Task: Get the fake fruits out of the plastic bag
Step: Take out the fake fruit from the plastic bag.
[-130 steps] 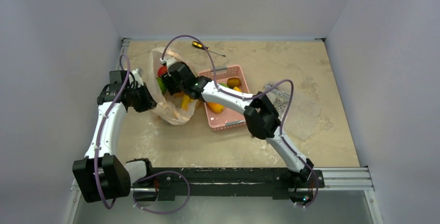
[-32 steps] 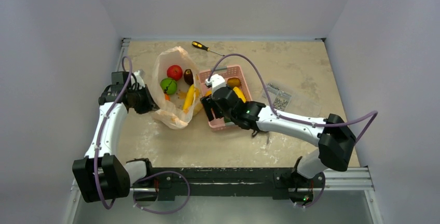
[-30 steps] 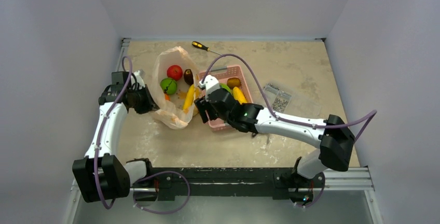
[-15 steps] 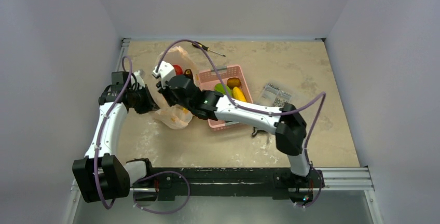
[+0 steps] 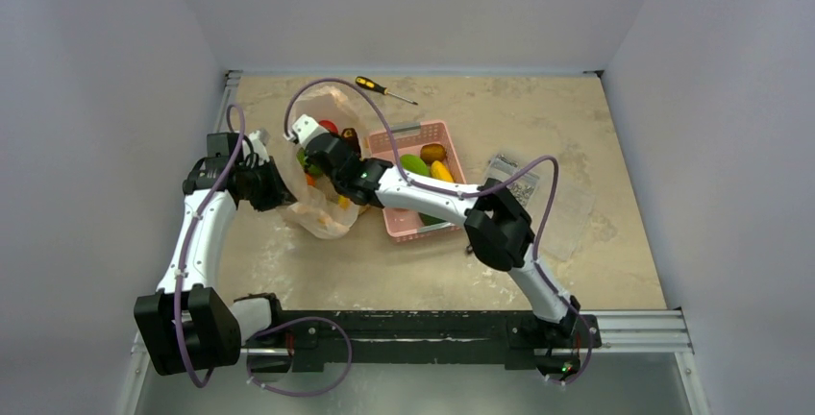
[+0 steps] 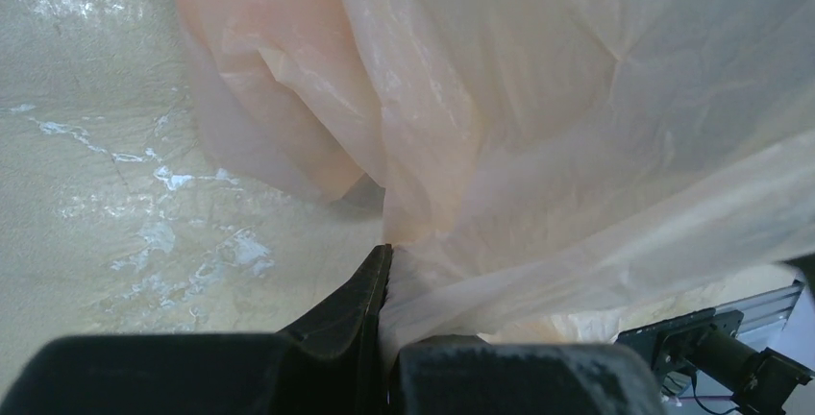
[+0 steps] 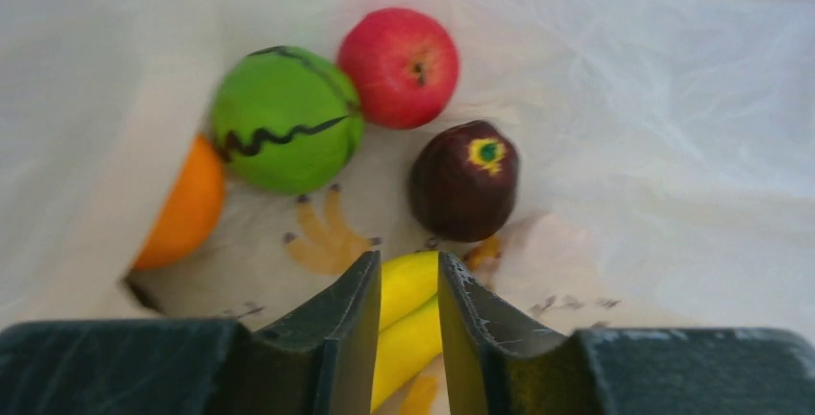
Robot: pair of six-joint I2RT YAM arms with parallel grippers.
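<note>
The plastic bag lies open at the left of the table. My left gripper is shut on its edge, with thin film pinched between the jaws at the left gripper. My right gripper reaches into the bag's mouth. In the right wrist view the right gripper is open by a narrow gap just over the yellow bananas. Beyond lie a dark purple-brown fruit, a red apple, a green round fruit and an orange, half under a fold.
A pink basket stands right of the bag with a flat green fruit, a small brown kiwi and a yellow-orange fruit. A screwdriver lies at the back. A clear packet lies to the right.
My right gripper has swung from the pink basket left into the bag's mouth and now sits over the fruits. The left gripper has kept still on the bag's edge.
</note>
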